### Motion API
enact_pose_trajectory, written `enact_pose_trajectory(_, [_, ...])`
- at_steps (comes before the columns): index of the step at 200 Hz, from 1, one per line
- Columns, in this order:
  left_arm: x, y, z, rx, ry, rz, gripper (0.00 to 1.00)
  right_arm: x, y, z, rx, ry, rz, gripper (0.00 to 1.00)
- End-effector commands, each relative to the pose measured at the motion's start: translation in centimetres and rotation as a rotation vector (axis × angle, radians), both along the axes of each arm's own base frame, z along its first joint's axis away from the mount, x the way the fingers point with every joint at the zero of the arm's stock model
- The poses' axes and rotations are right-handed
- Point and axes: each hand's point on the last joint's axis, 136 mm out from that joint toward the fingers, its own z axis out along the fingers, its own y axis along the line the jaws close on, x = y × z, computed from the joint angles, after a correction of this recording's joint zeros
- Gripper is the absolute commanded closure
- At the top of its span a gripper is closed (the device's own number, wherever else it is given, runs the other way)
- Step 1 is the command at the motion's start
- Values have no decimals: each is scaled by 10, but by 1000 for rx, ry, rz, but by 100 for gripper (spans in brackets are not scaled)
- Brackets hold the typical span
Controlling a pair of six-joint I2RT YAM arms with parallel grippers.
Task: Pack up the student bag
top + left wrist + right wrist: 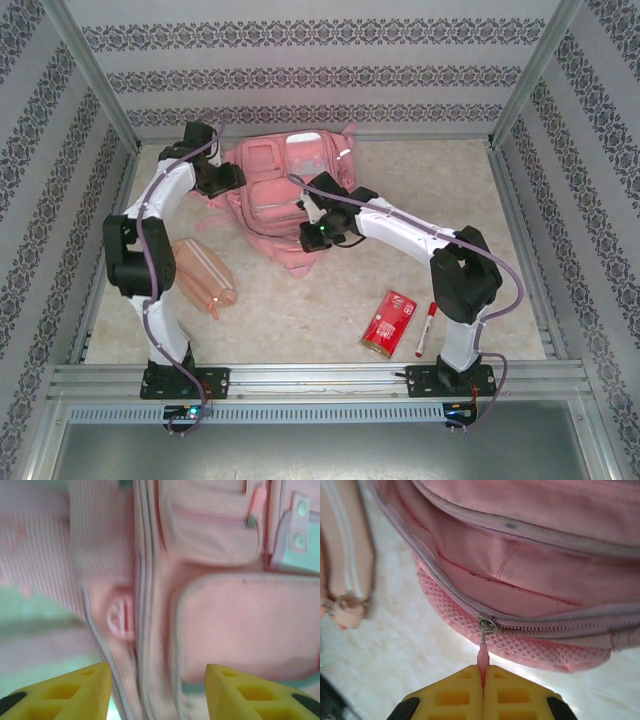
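The student bag [285, 190] is a large pink backpack lying flat at the back middle of the table. My left gripper [232, 182] hovers over the bag's left side. Its yellow fingers [82, 690] stand apart above the pink fabric [240, 625] with nothing between them. At the bag's near edge, my right gripper [313, 237] is shut on the pink zip pull [483, 657]. The pull hangs from a metal slider [487, 625], and the zip to the slider's left lies open.
A peach pencil case [205, 278] lies near the left arm, also seen at the edge of the right wrist view [345, 555]. A red box [388, 322] and a red-capped marker [425, 328] lie at the front right. Metal frame posts and patterned walls surround the table.
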Motion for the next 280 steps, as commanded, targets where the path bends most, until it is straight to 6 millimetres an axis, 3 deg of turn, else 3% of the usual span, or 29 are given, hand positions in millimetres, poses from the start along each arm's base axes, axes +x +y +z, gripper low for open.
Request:
enact_pose_trajectory(1, [-59, -31, -4, -40, 117, 38, 46, 1, 27, 21, 122, 19, 10, 100])
enact_pose_trajectory(31, [-100, -69, -22, -77, 190, 91, 42, -6, 28, 20, 130, 37, 41, 100])
enact_pose_trajectory(79, [-136, -77, -63, -65, 293, 241, 40, -17, 24, 7, 130, 82, 44, 100])
enact_pose_trajectory(101, [-138, -72, -70, -52, 279, 302, 39, -19, 25, 7, 141, 84, 41, 100])
enact_pose_trajectory(139, [-114, -59, -84, 48, 254, 345, 43, -20, 14, -2, 67, 65, 48, 100])
enact_pose_trajectory(150, [-108, -59, -89, 61, 257, 344, 52, -18, 4, -9, 13, 49, 48, 100])
enact_pose_trajectory(167, [-101, -56, -91, 91, 244, 341, 86, -12, -16, -18, -78, 15, 40, 100])
enact_pose_trajectory(177, [-100, -52, -89, 117, 235, 334, 100, -5, -32, -24, -146, -7, 25, 100])
enact_pose_trajectory(222, [-100, -53, -61, 152, 183, 180, 100, 28, -101, -43, -325, -71, -60, 100])
enact_pose_trajectory(280, [-80, -70, -24, 140, -10, -186, 100, 68, -169, -44, -387, -121, -226, 100])
